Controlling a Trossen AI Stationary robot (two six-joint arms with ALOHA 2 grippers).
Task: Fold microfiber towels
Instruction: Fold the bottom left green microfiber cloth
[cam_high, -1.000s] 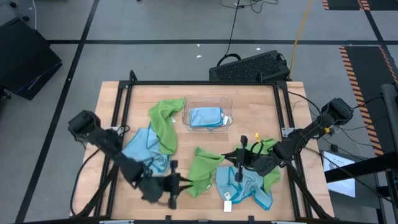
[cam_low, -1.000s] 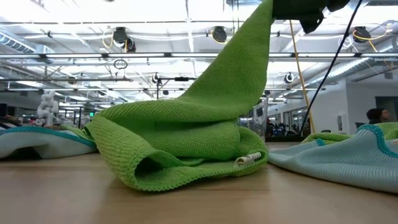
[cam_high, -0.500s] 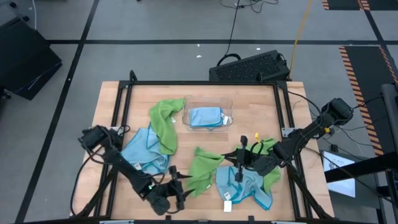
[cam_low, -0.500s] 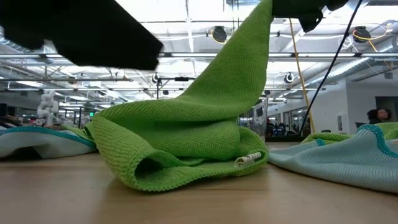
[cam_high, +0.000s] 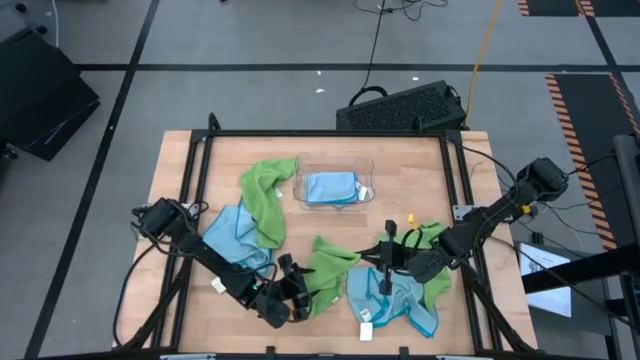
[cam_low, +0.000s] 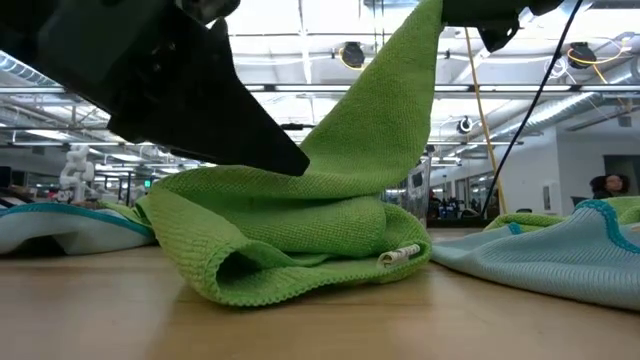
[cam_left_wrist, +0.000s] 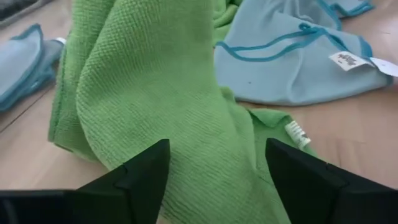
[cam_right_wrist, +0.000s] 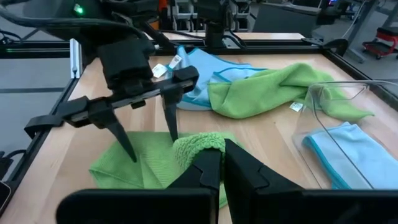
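Currently the green towel (cam_high: 328, 272) lies crumpled in the lower centre of the high view, its long axis running from lower left to upper right, where one corner is drawn up.

Right gripper (cam_right_wrist: 214, 163): fingers closed on that raised corner. In the low view the cloth rises in a taut peak to the top right of the frame. This arm is the holder.

Left gripper (cam_high: 291, 292): positioned at the lower-left end of the same towel, just beside its edge in the high view. Its fingers (cam_left_wrist: 146, 175) stand wide apart and empty, straddling the green cloth directly ahead of them in the left wrist view. Contact with the fabric cannot be confirmed. This arm is nearer the free end.

Judgement: the next grasp depends on the left gripper advancing onto the low, free edge opposite the held corner.
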